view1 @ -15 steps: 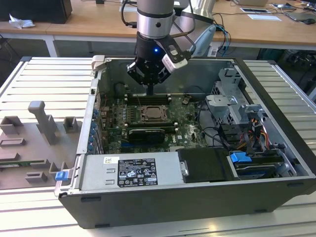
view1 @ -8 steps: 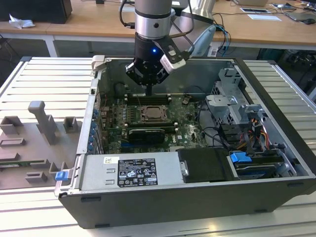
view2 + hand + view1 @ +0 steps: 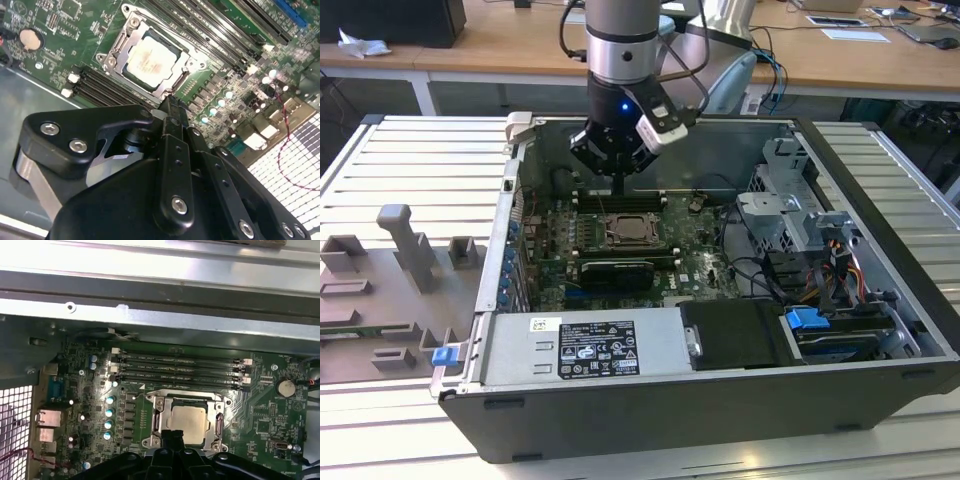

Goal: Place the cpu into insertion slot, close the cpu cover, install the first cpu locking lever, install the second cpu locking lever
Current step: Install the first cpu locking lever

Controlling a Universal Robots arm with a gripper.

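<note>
A: The cpu (image 3: 189,423) lay flat in the insertion slot (image 3: 218,444), pale face up, just below the tips of your gripper (image 3: 172,102).

B: Yes, and the cpu cover (image 3: 159,416) was down over it. It sat like a shiny frame around the cpu, and you could see the cpu through its big window.

A: Your gripper's fingers were pressed tight together, like one thin black stick. You held nothing in them.

B: The tips pointed down at one edge of the cover. I could not tell if they touched it.

A: A row of long black memory slots (image 3: 180,367) ran on the other side of the cpu from your fingertips.

B: All of that sat on the green board (image 3: 260,405) under your hand. A small round battery (image 3: 286,387) was on the board too, well away from your fingertips.

A: In the exterior view, your hand hung inside the open computer case (image 3: 720,420), with its walls all around it.

B: The grey power box (image 3: 580,345) with the label was in the case as well, well apart from your hand.
</note>
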